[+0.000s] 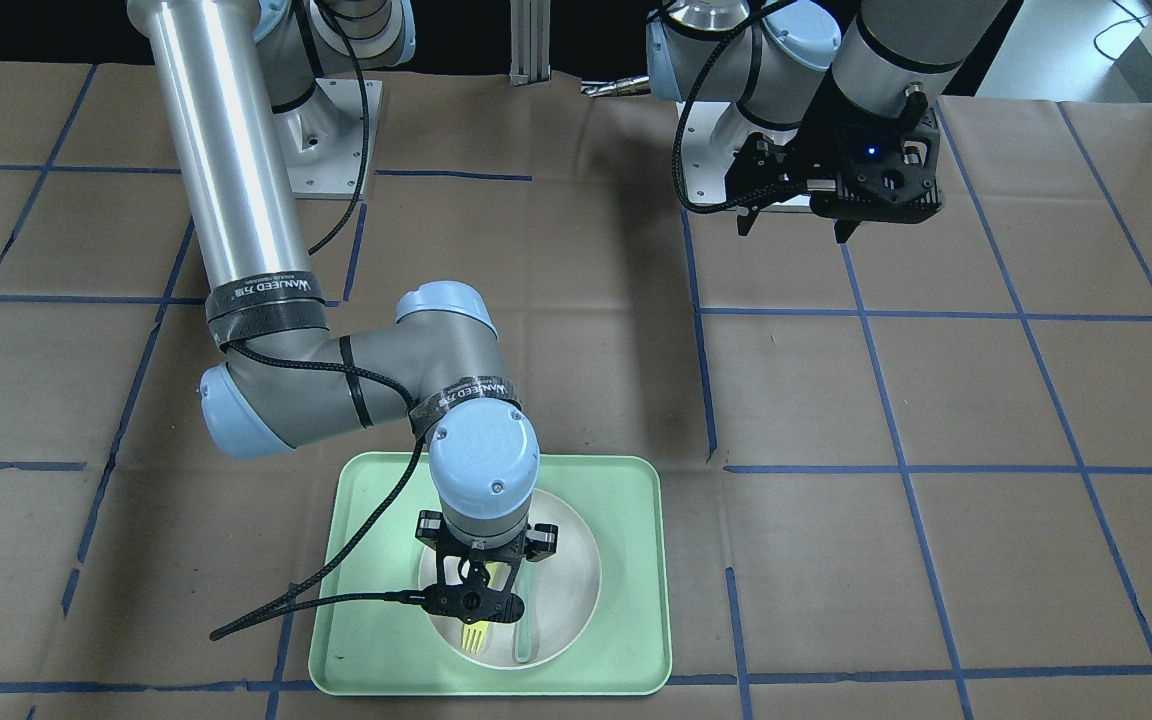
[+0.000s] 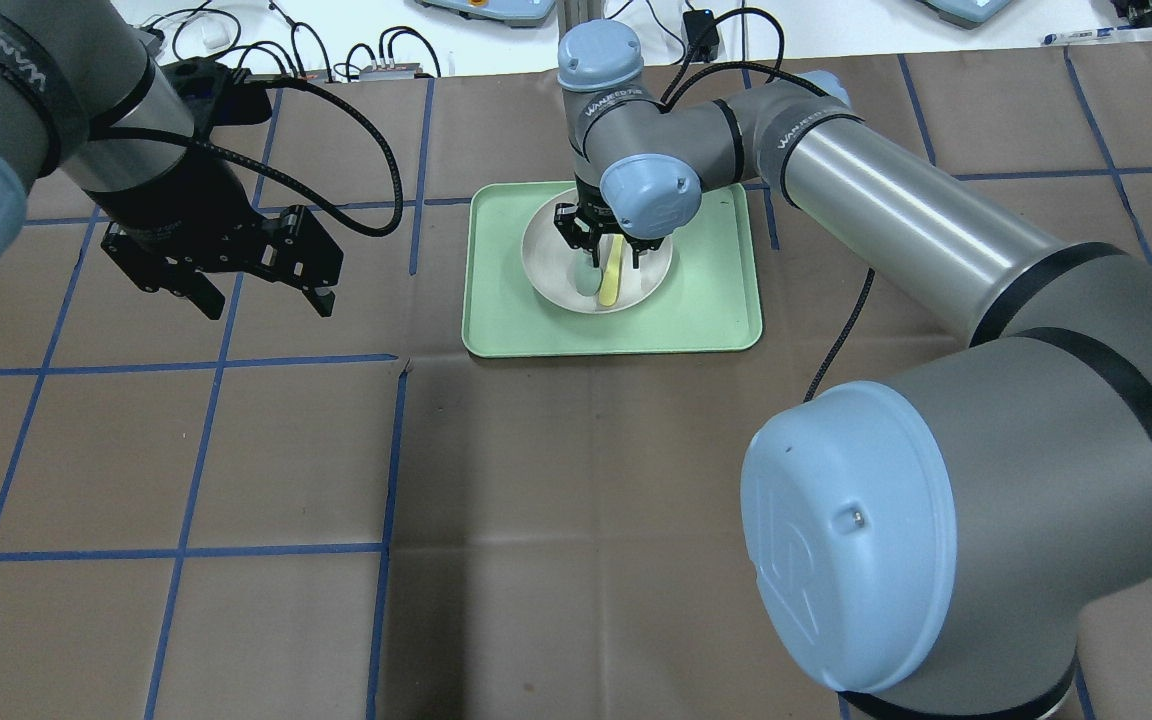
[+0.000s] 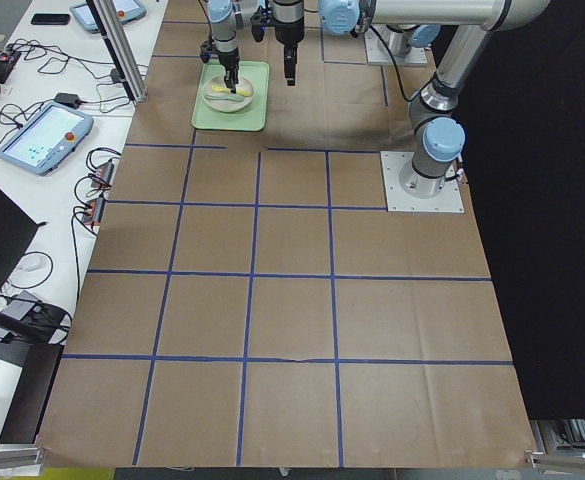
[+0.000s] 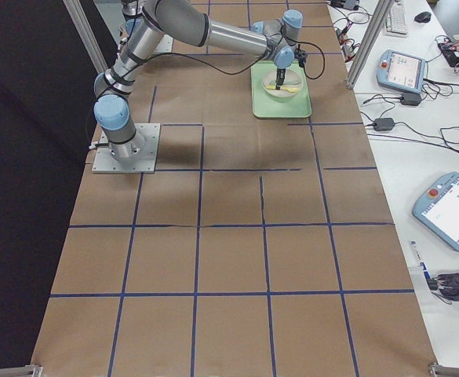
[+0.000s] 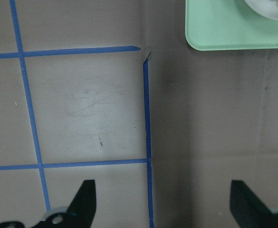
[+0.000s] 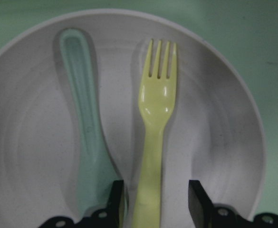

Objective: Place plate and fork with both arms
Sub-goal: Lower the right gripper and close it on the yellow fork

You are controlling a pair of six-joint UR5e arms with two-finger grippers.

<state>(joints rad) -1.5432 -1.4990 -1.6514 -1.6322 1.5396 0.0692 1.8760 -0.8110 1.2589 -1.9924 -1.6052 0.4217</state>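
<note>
The brown, blue-gridded worktop (image 2: 536, 500) is carrying a mint tray (image 2: 716, 300), with a pendant (image 4: 457, 208) lying on a side table. On the tray, the plate (image 6: 215, 95) is holding the fork (image 6: 155, 118) beside a spoon (image 6: 86, 118). The right gripper (image 6: 155, 199) is straddling the fork's handle with jaws open; the handle's end is cut off from view. The left gripper (image 5: 161, 185), jaws spread and empty, is hanging well apart from the tray.

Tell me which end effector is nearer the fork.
Right. The right end effector is down over the plate, its open fingers straddling the handle of the fork. The left end effector hangs open over the table, well clear of the tray.
</note>
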